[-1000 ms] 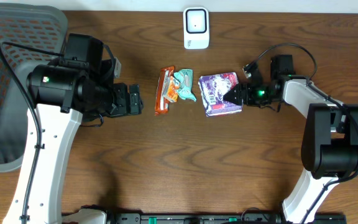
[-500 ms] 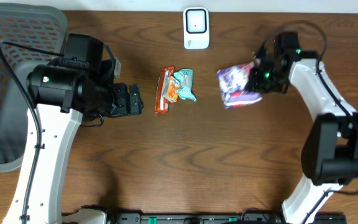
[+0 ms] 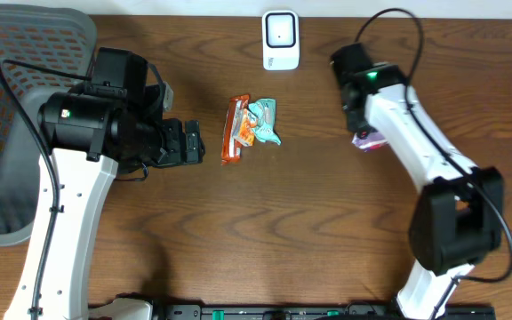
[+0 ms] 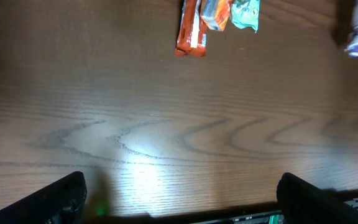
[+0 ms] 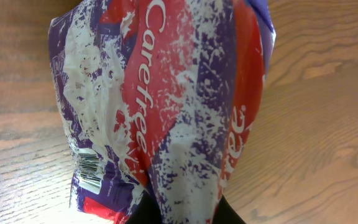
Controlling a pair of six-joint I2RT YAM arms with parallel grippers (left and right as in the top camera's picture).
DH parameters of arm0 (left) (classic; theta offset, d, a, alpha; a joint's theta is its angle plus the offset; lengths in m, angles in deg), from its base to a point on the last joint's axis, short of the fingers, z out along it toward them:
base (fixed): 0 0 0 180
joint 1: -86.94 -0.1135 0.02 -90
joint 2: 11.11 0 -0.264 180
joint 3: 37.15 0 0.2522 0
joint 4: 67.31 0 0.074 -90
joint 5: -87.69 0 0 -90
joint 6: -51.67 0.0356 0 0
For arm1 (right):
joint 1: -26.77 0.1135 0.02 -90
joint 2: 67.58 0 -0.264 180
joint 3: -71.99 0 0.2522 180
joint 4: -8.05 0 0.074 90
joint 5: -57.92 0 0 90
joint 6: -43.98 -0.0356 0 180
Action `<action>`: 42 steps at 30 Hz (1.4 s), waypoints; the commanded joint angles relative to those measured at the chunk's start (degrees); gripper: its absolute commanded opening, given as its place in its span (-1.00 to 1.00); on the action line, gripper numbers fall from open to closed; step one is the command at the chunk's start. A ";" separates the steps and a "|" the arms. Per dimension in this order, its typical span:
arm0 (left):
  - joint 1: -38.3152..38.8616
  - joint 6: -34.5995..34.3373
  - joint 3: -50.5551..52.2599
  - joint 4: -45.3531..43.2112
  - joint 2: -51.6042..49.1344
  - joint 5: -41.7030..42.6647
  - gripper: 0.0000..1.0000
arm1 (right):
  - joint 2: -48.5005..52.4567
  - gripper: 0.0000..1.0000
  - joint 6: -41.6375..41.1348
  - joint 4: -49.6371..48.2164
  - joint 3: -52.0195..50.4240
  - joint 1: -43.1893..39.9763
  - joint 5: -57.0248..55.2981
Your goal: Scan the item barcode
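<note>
In the right wrist view, the Carefree pack is filling the frame and looks lifted clear of the table. My right gripper is pinching it by the edge nearest the camera, so the barcode is showing uncovered on the film. Overhead, only a purple corner is peeking out under my arm, near the scanner and off to one side. I'm judging the code isn't facing its window yet. My left gripper is idling with jaws spread wide, empty, beside the orange bar and teal packet, parked out of the way.
</note>
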 commanded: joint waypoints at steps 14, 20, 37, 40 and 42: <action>0.24 -0.35 0.17 0.17 -0.22 -0.39 0.96 | 6.36 0.12 -3.89 -4.85 4.26 16.44 15.21; 0.24 -0.37 0.17 0.17 -0.22 -0.39 0.96 | 6.36 0.30 -3.82 1.97 16.17 13.03 20.28; 0.24 -0.35 0.17 0.17 -0.22 -0.39 0.96 | 6.75 0.72 22.73 0.39 6.32 -12.72 61.24; 0.24 -0.37 0.17 0.17 -0.22 -0.39 0.96 | 6.75 0.73 23.30 -5.05 0.04 -14.19 65.07; 0.24 -0.37 0.17 0.17 -0.22 -0.39 0.95 | 6.75 0.79 26.71 -9.01 -4.26 -14.25 70.71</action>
